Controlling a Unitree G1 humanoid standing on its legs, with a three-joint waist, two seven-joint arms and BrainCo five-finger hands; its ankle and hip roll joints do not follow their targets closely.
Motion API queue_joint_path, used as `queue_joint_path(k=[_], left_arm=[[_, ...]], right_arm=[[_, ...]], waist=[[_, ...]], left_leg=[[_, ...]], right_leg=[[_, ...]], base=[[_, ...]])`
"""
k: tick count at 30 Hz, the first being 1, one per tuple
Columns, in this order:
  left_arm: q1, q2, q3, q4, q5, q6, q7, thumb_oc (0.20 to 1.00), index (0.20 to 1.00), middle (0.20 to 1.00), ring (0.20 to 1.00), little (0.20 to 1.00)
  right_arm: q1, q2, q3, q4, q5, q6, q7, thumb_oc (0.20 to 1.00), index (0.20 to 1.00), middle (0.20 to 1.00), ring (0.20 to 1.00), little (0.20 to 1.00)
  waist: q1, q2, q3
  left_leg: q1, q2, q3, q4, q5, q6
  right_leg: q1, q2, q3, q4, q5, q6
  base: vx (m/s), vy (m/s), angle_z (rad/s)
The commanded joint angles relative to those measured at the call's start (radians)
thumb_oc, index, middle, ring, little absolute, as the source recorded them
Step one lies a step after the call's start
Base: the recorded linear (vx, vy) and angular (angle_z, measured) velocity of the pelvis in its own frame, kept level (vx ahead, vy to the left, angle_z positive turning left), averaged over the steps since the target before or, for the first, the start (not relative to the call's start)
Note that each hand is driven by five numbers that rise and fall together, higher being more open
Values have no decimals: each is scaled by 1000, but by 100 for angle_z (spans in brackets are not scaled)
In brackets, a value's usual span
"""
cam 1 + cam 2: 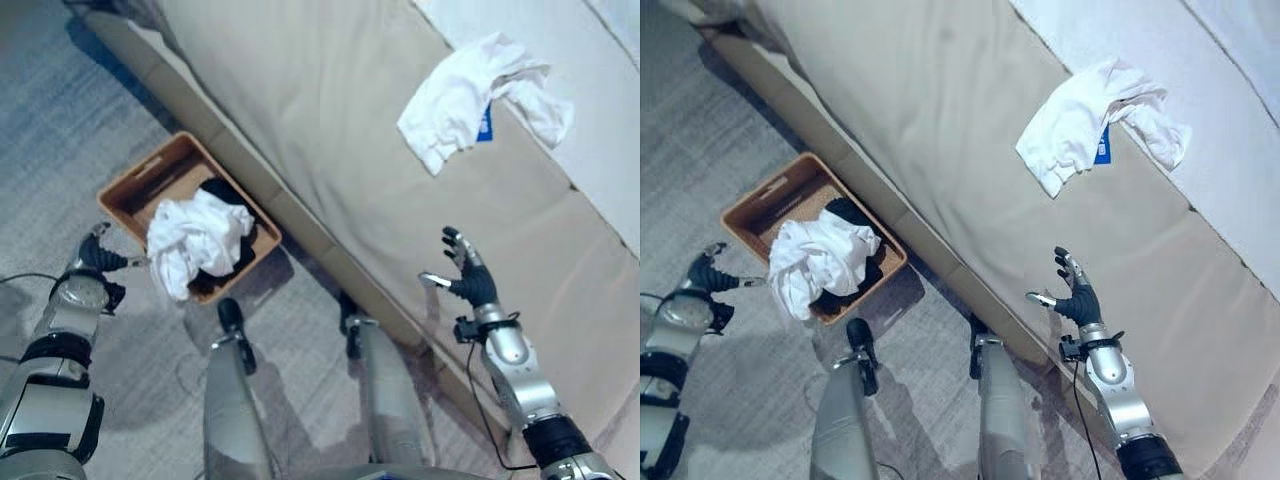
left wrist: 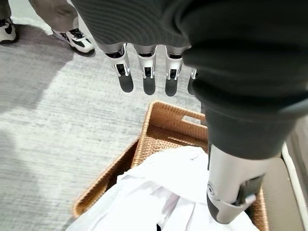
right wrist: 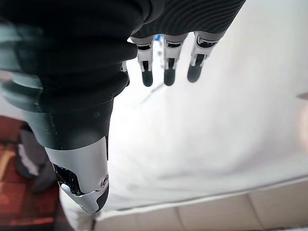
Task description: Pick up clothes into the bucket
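A woven brown basket (image 1: 125, 192) stands on the floor against the bed's side. A crumpled white garment (image 1: 195, 238) spills over its near edge, with a black garment (image 1: 225, 190) under it. The same white garment (image 2: 159, 192) and basket (image 2: 159, 126) show in the left wrist view. Another white garment (image 1: 470, 92) with a blue tag lies crumpled on the bed. My left hand (image 1: 98, 258) hovers open just left of the basket, holding nothing. My right hand (image 1: 470, 275) is open over the bed's near part, well short of the garment on the bed.
The beige bed runs diagonally across the view, with a pale cover (image 1: 600, 110) on its far part. Grey carpet (image 1: 60, 130) lies to the left of the basket. A person's legs and shoes (image 2: 72, 41) stand on the carpet past my left hand.
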Motion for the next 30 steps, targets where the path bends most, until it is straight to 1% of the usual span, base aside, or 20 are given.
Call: queue_joint_path(k=[1,2,3,4,5,6,7,10,11,13,14,16,19,24,25,26,27,28,29,30], left_arm=[[60,-25,32,-37,-20,-59,-33,1000,1000,1000,1000,1000],[136,-59,33,-141,-80,-112,-56,1000,1000,1000,1000,1000],[138,-59,34,-143,-79,-112,-56,1000,1000,1000,1000,1000],[217,-82,36,-258,-166,-170,-63,1000,1000,1000,1000,1000],[261,-96,38,-333,-233,-203,-82,1000,1000,1000,1000,1000],[263,-96,40,-334,-233,-202,-83,1000,1000,1000,1000,1000],[311,-116,21,-406,-304,-244,-120,1000,1000,1000,1000,1000],[360,-151,15,-488,-382,-266,-161,1000,1000,1000,1000,1000],[394,-204,2,-550,-444,-275,-185,1000,1000,1000,1000,1000],[410,-226,-3,-579,-467,-277,-196,1000,1000,1000,1000,1000],[430,-279,-6,-619,-515,-277,-213,1000,1000,1000,1000,1000],[445,-329,-21,-650,-582,-265,-238,1000,1000,1000,1000,1000],[468,-382,-38,-687,-603,-259,-235,1000,1000,1000,1000,1000],[492,-411,-52,-713,-575,-260,-236,1000,1000,1000,1000,1000],[513,-423,-52,-730,-562,-262,-237,1000,1000,1000,1000,1000],[514,-423,-52,-731,-561,-261,-237,1000,1000,1000,1000,1000],[534,-427,-45,-733,-520,-272,-219,1000,1000,1000,1000,1000],[532,-431,-53,-739,-508,-275,-216,1000,1000,1000,1000,1000],[532,-431,-53,-739,-508,-275,-216,1000,1000,1000,1000,1000],[522,-430,-65,-732,-475,-284,-196,1000,1000,1000,1000,1000]], right_arm=[[45,-76,-77,-27,-26,-14,1,1000,1000,1000,1000,1000],[46,-77,-97,-15,-28,-17,-2,1000,1000,1000,1000,1000],[46,-77,-96,-15,-28,-17,-2,1000,1000,1000,1000,1000],[46,-75,-113,-8,-23,-22,-6,1000,1000,1000,1000,1000],[45,-73,-125,4,-19,-25,-10,1000,1000,1000,1000,1000],[45,-73,-125,4,-19,-25,-10,1000,1000,1000,1000,1000],[44,-71,-139,13,-16,-32,-9,1000,1000,1000,1000,1000],[52,-74,-149,5,-18,-35,-2,1000,1000,1000,1000,1000],[60,-71,-156,3,-26,-40,0,1000,1000,1000,1000,1000],[62,-67,-160,8,-32,-41,-2,1000,1000,1000,1000,1000],[69,-60,-166,1,-41,-42,-4,1000,1000,1000,1000,1000],[65,-60,-164,1,-58,-39,-10,1000,1000,1000,1000,1000],[71,-57,-155,1,-75,-30,-11,1000,1000,1000,1000,1000],[84,-65,-146,-10,-118,-18,-17,1000,1000,1000,1000,1000],[85,-72,-141,-14,-136,-14,-21,1000,1000,1000,1000,1000],[86,-72,-141,-14,-137,-14,-22,1000,1000,1000,1000,1000],[81,-71,-127,-15,-134,-14,-19,1000,1000,1000,1000,1000],[82,-74,-127,-16,-129,-16,-23,1000,1000,1000,1000,1000],[82,-74,-127,-16,-129,-16,-23,1000,1000,1000,1000,1000],[71,-72,-122,-9,-120,-15,-33,1000,1000,1000,1000,1000]], waist=[[5,40,-18],[13,47,-17],[13,47,-15],[21,53,-13],[26,58,-12],[25,57,-10],[28,63,-14],[31,67,-27],[34,71,-46],[34,72,-54],[37,77,-70],[38,81,-90],[39,89,-115],[38,98,-142],[40,100,-154],[40,100,-154],[53,94,-156],[59,90,-151],[57,91,-150],[76,82,-135]], left_leg=[[73,30,-53,-116,82,-30],[141,26,-43,-157,92,-32],[145,26,-43,-159,92,-32],[204,21,-33,-192,99,-33],[237,19,-28,-211,104,-35],[241,19,-27,-213,104,-36],[294,19,-17,-238,110,-38],[352,23,-14,-267,111,-40],[400,31,-13,-289,112,-43],[423,32,-10,-303,117,-44],[468,43,-2,-319,114,-48],[509,52,-1,-345,122,-51],[561,64,5,-381,133,-57],[618,94,8,-404,144,-65],[629,110,6,-395,149,-68],[630,111,6,-394,148,-69],[618,114,-27,-327,159,-64],[593,108,-31,-262,169,-63],[588,109,-35,-254,165,-63],[548,54,-90,-196,181,-66]], right_leg=[[66,-67,8,-160,194,66],[130,-70,3,-201,206,70],[134,-69,3,-203,206,70],[190,-71,-1,-236,214,72],[224,-72,-4,-257,219,72],[227,-72,-4,-259,219,72],[275,-71,-9,-281,222,74],[323,-67,-11,-301,219,75],[364,-60,-11,-310,209,73],[381,-56,-11,-315,207,72],[420,-44,-12,-322,190,68],[446,-33,-10,-325,180,64],[483,-13,-7,-328,159,57],[519,23,5,-317,122,38],[536,46,14,-317,105,24],[537,47,14,-317,105,24],[558,72,31,-326,95,3],[574,71,26,-331,94,-6],[575,72,23,-331,94,-6],[593,63,15,-345,94,-15]], base=[[95,24,9],[69,18,5],[120,39,-4],[85,18,-9],[86,18,-8],[105,6,-8],[69,8,-7],[149,-24,-4],[89,-39,-3],[139,-63,-1],[140,-67,0],[129,-79,-7],[130,-93,-6],[108,-123,-5],[57,-99,-3],[87,-195,-5],[18,-153,-9],[14,-150,-15],[-47,-71,-23],[-34,-14,-14]])
